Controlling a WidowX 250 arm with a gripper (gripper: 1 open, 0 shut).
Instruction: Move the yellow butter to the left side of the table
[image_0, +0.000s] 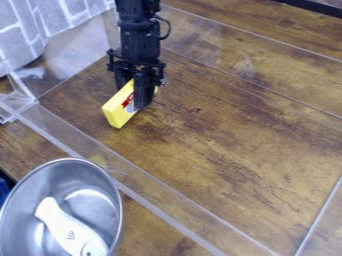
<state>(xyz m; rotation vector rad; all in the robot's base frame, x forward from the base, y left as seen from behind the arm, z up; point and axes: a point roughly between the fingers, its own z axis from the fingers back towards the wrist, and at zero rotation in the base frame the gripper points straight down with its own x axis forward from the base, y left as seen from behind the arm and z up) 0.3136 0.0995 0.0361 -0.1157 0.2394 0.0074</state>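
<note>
The yellow butter (122, 109) is a yellow block with a red label, tilted, its lower end at or just above the wooden table (241, 130) near the left side. My black gripper (138, 97) comes down from above and is shut on the butter's upper right end. The fingers (144, 95) cover part of the label.
A metal bowl (60, 215) holding a white utensil sits at the bottom left, outside the clear plastic border (160, 205) that frames the table. A grey cloth with a white grid pattern is at the top left behind the arm.
</note>
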